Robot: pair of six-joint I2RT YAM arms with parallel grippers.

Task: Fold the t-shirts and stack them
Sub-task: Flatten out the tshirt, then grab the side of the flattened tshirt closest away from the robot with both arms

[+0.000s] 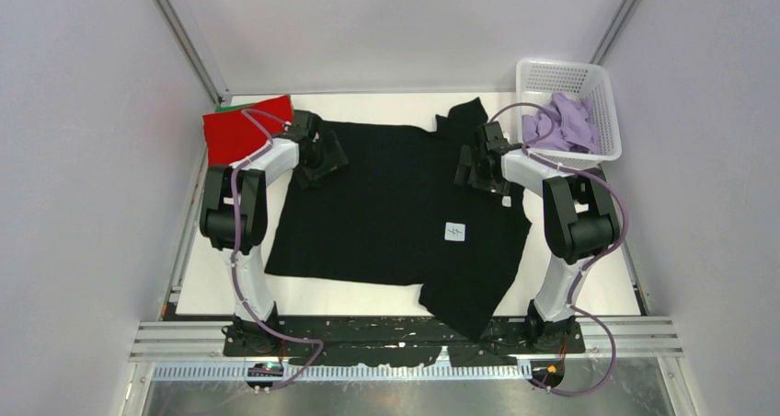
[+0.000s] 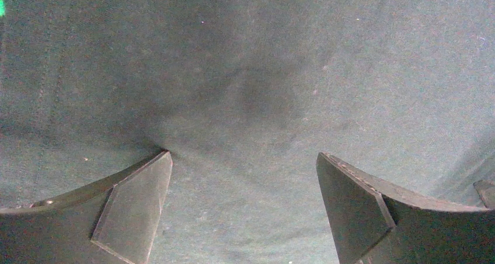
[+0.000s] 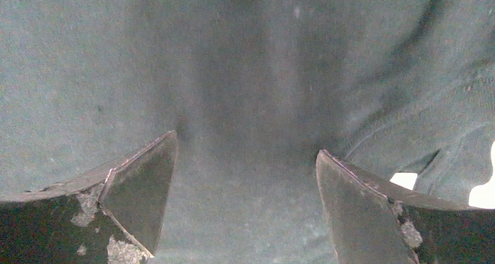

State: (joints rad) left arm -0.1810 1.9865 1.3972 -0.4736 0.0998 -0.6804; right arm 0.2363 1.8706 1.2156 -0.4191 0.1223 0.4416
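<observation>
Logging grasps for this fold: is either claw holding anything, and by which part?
Nothing is held. The left claw and right claw are both open, tips against the black t-shirt near its far edge.

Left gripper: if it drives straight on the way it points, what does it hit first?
The black t-shirt. Its cloth fills the left wrist view beyond the open left gripper and looks dimpled right at it, so contact is probably immediate. The exact gap is unclear.
</observation>
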